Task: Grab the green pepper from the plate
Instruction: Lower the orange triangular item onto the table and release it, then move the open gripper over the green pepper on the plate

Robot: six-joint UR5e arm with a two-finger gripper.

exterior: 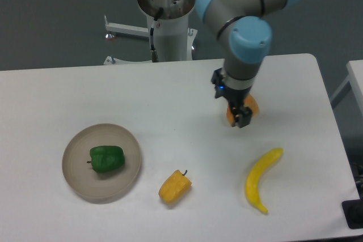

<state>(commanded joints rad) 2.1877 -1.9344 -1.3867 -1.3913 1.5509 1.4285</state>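
The green pepper [106, 158] lies on its side in the middle of the beige plate [77, 147] at the front left of the table. My gripper [239, 118] is a little right of the middle, well above the table, pointing down. An orange fruit piece [253, 106] shows just behind and on both sides of its fingers. The fingers overlap that piece, so their spacing and any hold on it are not readable. Nothing touches the pepper.
A yellow-orange pepper [174, 187] lies in front of the table's middle, between plate and gripper. A banana [260, 179] lies at the front right. The arm's base column [168, 21] stands at the back edge.
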